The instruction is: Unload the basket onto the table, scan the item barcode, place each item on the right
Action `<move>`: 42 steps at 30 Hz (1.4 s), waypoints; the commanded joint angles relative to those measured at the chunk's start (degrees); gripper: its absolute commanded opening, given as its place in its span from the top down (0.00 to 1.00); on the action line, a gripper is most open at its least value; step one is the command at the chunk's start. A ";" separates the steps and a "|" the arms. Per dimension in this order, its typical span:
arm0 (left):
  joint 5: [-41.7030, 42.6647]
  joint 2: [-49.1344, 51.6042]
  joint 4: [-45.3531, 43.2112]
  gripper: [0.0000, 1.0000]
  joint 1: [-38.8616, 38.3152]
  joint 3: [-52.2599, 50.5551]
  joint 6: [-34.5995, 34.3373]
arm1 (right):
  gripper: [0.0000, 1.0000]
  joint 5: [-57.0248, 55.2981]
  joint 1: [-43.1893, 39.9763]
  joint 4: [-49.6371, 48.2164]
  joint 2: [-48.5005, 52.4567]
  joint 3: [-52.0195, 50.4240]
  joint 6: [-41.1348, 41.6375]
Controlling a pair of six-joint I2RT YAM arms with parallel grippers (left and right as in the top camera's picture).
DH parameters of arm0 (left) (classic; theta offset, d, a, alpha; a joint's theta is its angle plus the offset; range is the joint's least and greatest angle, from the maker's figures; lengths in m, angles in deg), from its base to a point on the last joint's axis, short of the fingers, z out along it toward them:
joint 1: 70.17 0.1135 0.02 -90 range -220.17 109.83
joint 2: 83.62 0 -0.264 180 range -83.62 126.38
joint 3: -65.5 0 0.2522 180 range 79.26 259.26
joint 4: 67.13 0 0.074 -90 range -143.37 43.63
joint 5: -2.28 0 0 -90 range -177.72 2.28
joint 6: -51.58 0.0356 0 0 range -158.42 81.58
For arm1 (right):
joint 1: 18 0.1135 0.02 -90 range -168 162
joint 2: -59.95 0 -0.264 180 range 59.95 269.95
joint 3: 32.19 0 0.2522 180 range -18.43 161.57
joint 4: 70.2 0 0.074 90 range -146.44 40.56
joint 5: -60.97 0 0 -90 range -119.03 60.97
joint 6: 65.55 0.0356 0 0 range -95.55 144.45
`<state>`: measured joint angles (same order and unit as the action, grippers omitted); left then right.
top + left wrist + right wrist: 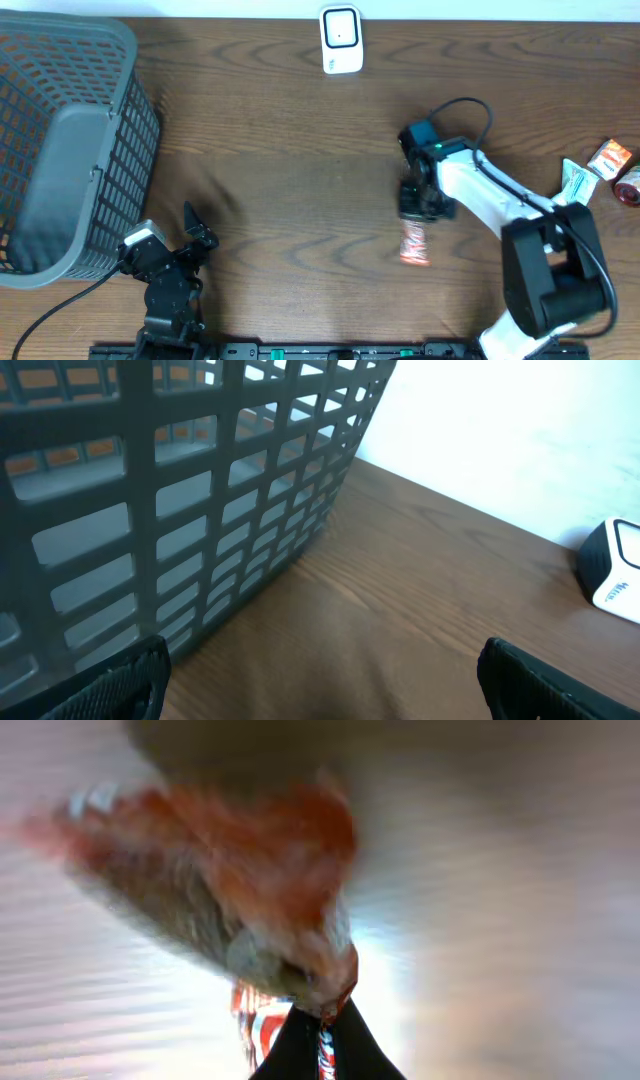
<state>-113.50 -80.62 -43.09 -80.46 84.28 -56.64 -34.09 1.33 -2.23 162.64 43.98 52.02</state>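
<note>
1. Only the overhead view gives the whole layout. The right gripper (414,208) sits right of the middle of the table (300,150). The red-and-orange packet (415,245) sticks out of it toward the near edge, low over the wood. Whether it touches the wood cannot be told.
2. The right wrist view is badly blurred, yet it shows the grip that the overhead hides. The right gripper (320,1045) has its dark fingertips (290,1058) pinched together on one end of the red-and-orange packet (250,890), which fills the upper frame.
3. The left wrist view shows the left gripper (320,695) spread wide, one fingertip (110,685) in each lower corner and nothing between them. It faces the wall of the grey mesh basket (200,510), with the barcode scanner (612,568) cut by the right edge.
4. From overhead, the left gripper (195,235) is near the front left, just beside the grey mesh basket (100,60). The barcode scanner (340,40) stands at the far edge, well apart from the packet.
5. Bare wood lies between the packet and the scanner. At the right edge an orange box (610,158), a teal-and-white tube (578,182) and a dark red round item (628,190) crowd together.
6. The packet is red and orange with white patches and looks crumpled. Its print is unreadable, and no barcode can be made out.
</note>
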 commanded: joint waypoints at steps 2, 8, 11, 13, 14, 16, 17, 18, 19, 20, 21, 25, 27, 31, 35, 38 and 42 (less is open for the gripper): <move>-0.35 -0.11 0.33 0.02 0.20 -1.44 -0.09 | 0.98 -22.91 -0.11 3.87 -7.54 2.62 0.70; -0.35 -0.11 0.33 0.02 0.20 -1.44 -0.09 | 0.98 -33.27 0.57 9.05 -7.34 2.62 5.97; -0.35 -0.11 0.33 0.02 0.20 -1.44 -0.09 | 0.98 -36.87 2.99 9.07 -5.92 2.62 8.72; -0.35 -0.11 0.33 0.02 0.20 -1.44 -0.09 | 0.98 -39.17 5.09 8.66 -4.59 2.62 9.09; -0.35 -0.11 0.33 0.02 0.20 -1.44 -0.09 | 0.98 -39.78 6.01 8.59 -3.93 2.62 9.99; -0.35 -0.11 0.33 0.02 0.20 -1.44 -0.09 | 0.98 -41.05 8.68 8.28 -1.53 2.62 12.22; -0.35 -0.11 0.33 0.02 0.20 -1.44 -0.09 | 0.98 -41.48 10.08 7.89 0.20 2.62 13.66; -0.35 -0.11 0.33 0.02 0.20 -1.44 -0.09 | 0.98 -41.64 11.30 7.67 1.88 2.62 14.75; -0.35 -0.11 0.33 0.02 0.20 -1.44 -0.09 | 0.98 -41.57 12.90 6.75 4.44 2.62 15.78; -0.35 -0.11 0.33 0.02 0.20 -1.44 -0.09 | 0.98 -41.33 14.34 6.36 6.86 2.62 16.70; -0.35 -0.11 0.33 0.02 0.20 -1.44 -0.09 | 0.99 -40.89 15.61 6.05 8.87 2.64 17.68; -0.35 -0.11 0.33 0.02 0.20 -1.44 -0.09 | 0.99 -33.88 23.41 5.31 16.24 4.15 17.81; -0.35 -0.11 0.33 0.02 0.20 -1.44 -0.09 | 0.99 -30.93 26.91 5.14 16.61 4.94 17.84; -0.35 -0.11 0.33 0.02 0.20 -1.44 -0.09 | 0.99 -25.99 31.85 5.22 15.96 8.13 17.79; -0.35 -0.11 0.33 0.02 0.20 -1.44 -0.09 | 0.83 -22.01 32.26 10.27 15.17 15.13 17.59; -0.35 -0.11 0.33 0.02 0.20 -1.44 -0.09 | 0.66 -20.17 30.14 16.00 13.99 20.83 15.23; -0.35 -0.11 0.33 0.02 0.20 -1.44 -0.09 | 0.01 -14.40 24.09 21.77 10.36 26.51 5.16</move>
<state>-113.50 -80.62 -43.11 -80.46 84.28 -56.64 -54.05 30.33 17.25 177.66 66.72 65.16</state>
